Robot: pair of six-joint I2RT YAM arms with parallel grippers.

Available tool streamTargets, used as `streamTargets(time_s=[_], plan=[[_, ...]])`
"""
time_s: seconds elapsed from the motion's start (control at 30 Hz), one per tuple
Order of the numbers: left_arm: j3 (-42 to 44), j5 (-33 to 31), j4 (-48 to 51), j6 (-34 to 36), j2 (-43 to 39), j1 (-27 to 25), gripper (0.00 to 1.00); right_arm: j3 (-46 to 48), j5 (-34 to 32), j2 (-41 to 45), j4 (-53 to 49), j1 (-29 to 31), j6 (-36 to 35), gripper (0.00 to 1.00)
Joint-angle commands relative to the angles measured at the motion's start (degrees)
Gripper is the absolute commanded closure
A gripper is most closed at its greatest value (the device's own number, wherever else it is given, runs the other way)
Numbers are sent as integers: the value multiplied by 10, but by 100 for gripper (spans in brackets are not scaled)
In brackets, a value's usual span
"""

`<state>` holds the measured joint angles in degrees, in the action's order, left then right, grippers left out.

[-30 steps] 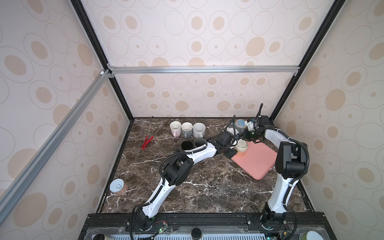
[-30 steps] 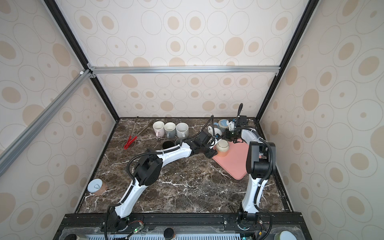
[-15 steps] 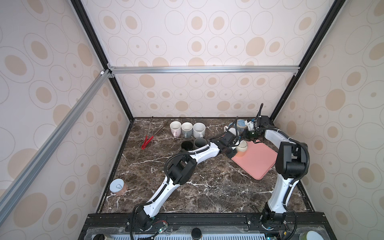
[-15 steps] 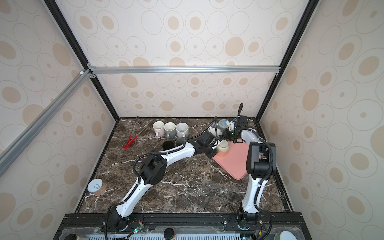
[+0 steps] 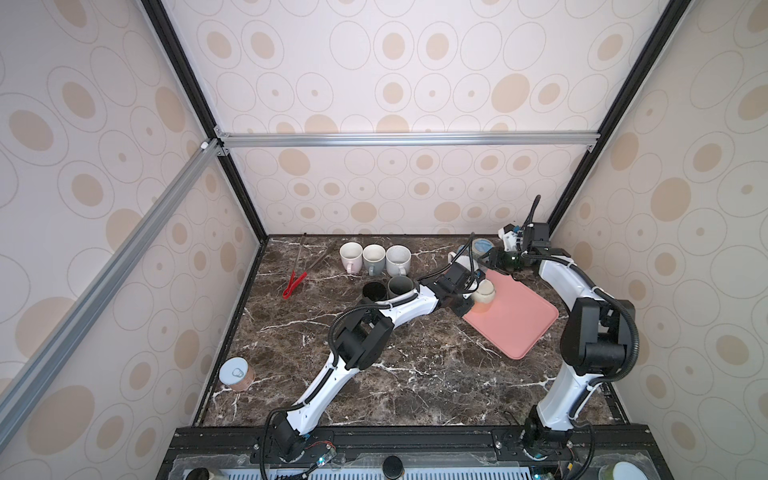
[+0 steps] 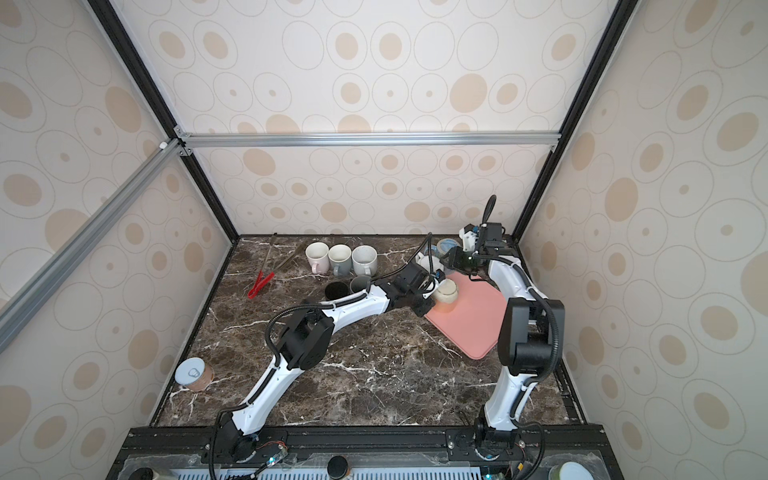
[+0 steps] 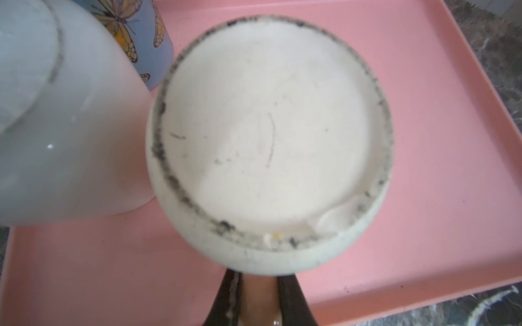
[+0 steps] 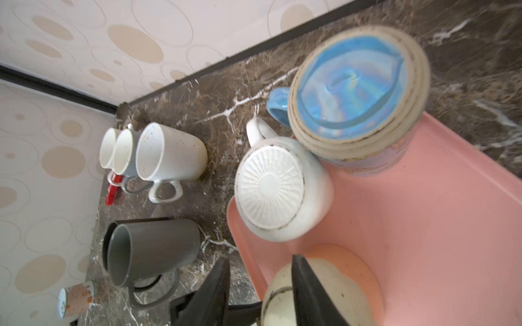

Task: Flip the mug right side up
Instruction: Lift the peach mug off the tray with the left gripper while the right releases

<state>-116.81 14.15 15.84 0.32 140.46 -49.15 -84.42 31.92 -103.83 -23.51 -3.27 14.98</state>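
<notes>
Cream mug stands upside down on the pink tray, at the corner nearest the dark mugs; left gripper is clamped on its tan handle. That grip and the scuffed base show only in the left wrist view; both top views hide the handle behind the wrist. Right gripper hangs over the tray, fingers apart; its wrist view shows the white mug with a ribbed base and the butterfly mug with a shiny blue base. Count: eight mugs; three upside down on the tray, three pale mugs upright in a back row, two dark mugs upright before them; one tin; one red-tipped tongs.
</notes>
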Motion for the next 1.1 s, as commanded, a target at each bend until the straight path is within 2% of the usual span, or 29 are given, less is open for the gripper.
streamTargets(time_s=[0.0, 0.23, 0.33, 0.53, 0.7, 1.07], plan=[[33, 48, -80, -40, -60, 9, 100, 16, -26, 40, 14, 2, 39, 60], [170, 124, -264, -154, -137, 45, 100, 82, -65, 126, 76, -2, 95, 60], [207, 170, -341, -200, -154, 57, 100, 117, -76, 160, 110, -3, 118, 59], [257, 221, -471, -295, -176, 73, 100, 163, -93, 217, 150, -3, 156, 59], [274, 250, -560, -374, -188, 85, 100, 212, -46, 258, 224, -3, 210, 61], [274, 261, -676, -471, -239, 100, 100, 258, -4, 359, 339, -3, 260, 61]])
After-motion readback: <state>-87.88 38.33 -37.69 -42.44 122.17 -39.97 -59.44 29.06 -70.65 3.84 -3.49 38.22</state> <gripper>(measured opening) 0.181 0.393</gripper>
